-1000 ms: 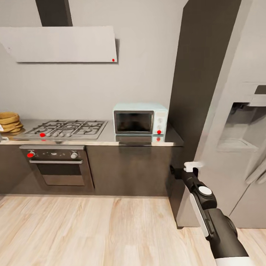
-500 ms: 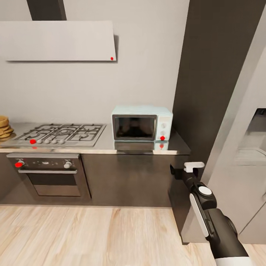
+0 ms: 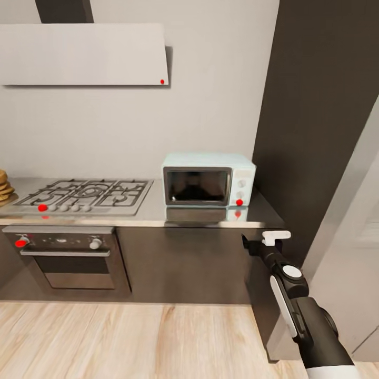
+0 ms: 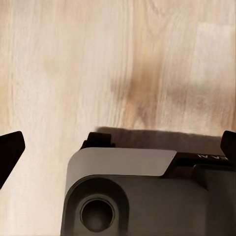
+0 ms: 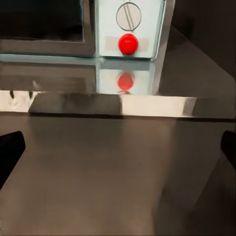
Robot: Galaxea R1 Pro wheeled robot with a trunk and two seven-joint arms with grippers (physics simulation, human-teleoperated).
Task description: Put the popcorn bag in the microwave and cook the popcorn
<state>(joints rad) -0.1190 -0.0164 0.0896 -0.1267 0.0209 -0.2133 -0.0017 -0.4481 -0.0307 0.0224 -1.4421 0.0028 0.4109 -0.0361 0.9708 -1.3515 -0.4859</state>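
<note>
Right arm reaches forward and up from the lower right of the head view, black-and-white forearm ending in the right gripper [image 3: 261, 243], held just below the counter edge in front of the dark cabinet front [image 3: 184, 263]. In the right wrist view its dark fingertips [image 5: 11, 152] sit at opposite edges of the frame, so the fingers are spread wide with nothing between them.

Pale mint-blue box microwave [image 3: 209, 179] stands above and slightly left of that gripper, on the shiny grey steel-look countertop [image 3: 158, 213]. Its long axis runs along the counter; the dark glass door faces the robot, closed.

Right wrist view adds detail: round knob [image 5: 129, 16], red button [image 5: 128, 44] and its reflection in the worktop.

Left wrist view looks down at the light wood floor [image 4: 98, 64] and grey robot base [image 4: 142, 191]; left gripper's fingertips [image 4: 10, 150] are likewise wide apart, empty.

Further left: gas hob [image 3: 84, 193], built-in steel oven [image 3: 66, 255].
</note>
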